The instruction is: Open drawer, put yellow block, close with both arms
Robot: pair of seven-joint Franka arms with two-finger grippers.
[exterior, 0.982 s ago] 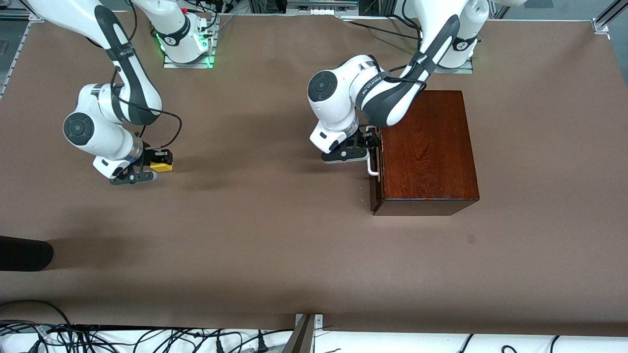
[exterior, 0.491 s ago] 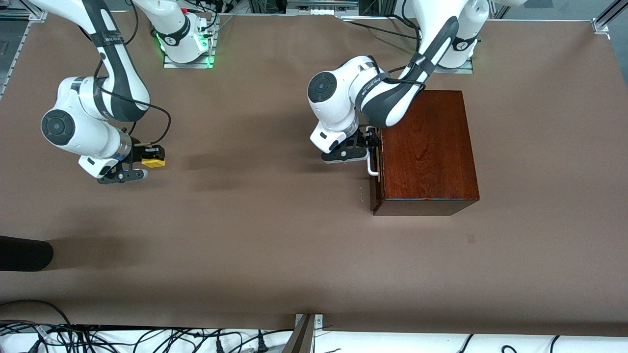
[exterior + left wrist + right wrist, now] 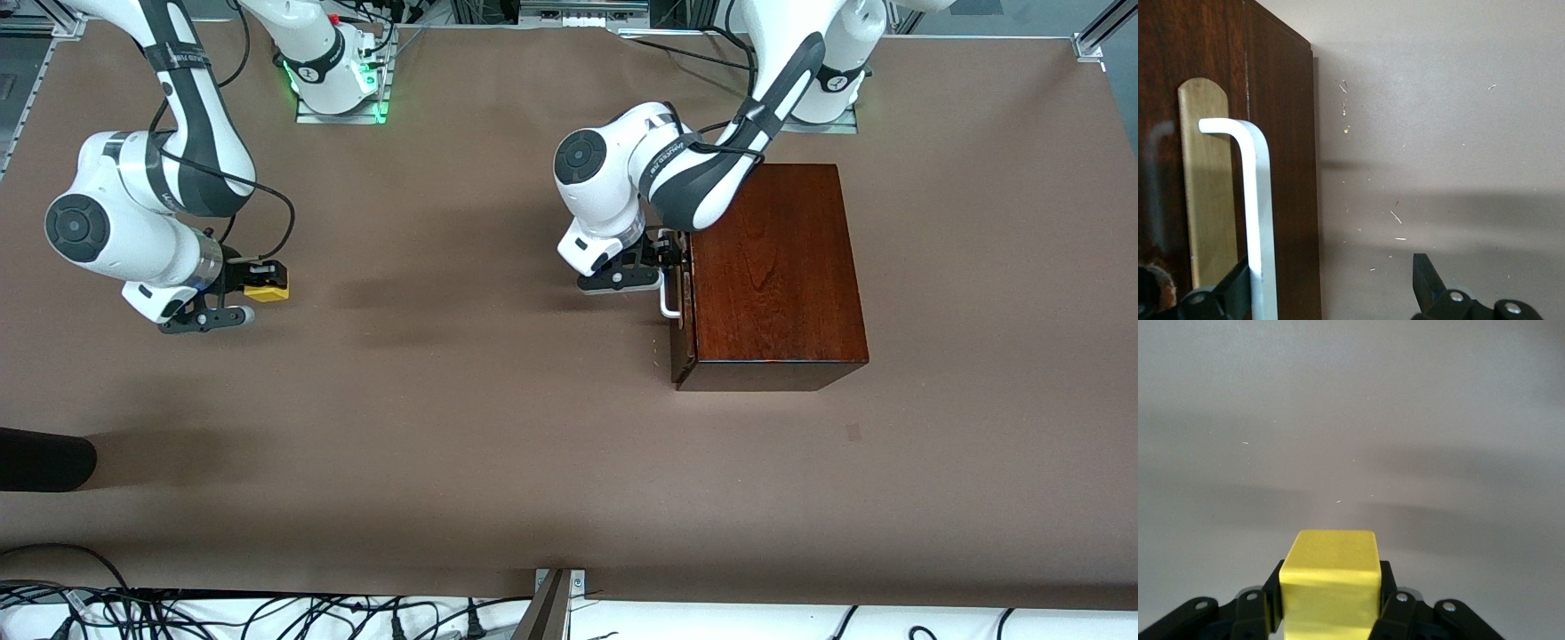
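My right gripper (image 3: 256, 291) is shut on the yellow block (image 3: 267, 290), held above the brown table at the right arm's end. In the right wrist view the yellow block (image 3: 1331, 577) sits squarely between the black fingers (image 3: 1395, 600). The dark mahogany box (image 3: 773, 267) stands toward the left arm's end. Its drawer (image 3: 680, 351) shows only its dark front, a sliver out of the box. My left gripper (image 3: 665, 267) is open at the white bar handle (image 3: 667, 300). In the left wrist view one finger (image 3: 1238, 283) sits between the handle (image 3: 1259, 200) and the drawer front (image 3: 1288, 167).
The brown table cover (image 3: 498, 400) stretches between block and box. A black object (image 3: 44, 458) pokes in at the right arm's end, nearer to the front camera. Cables (image 3: 222, 613) lie along the table's front edge.
My right arm has carried the yellow block farther toward the right arm's end of the table. The left gripper and the handle have shifted slightly away from the box.
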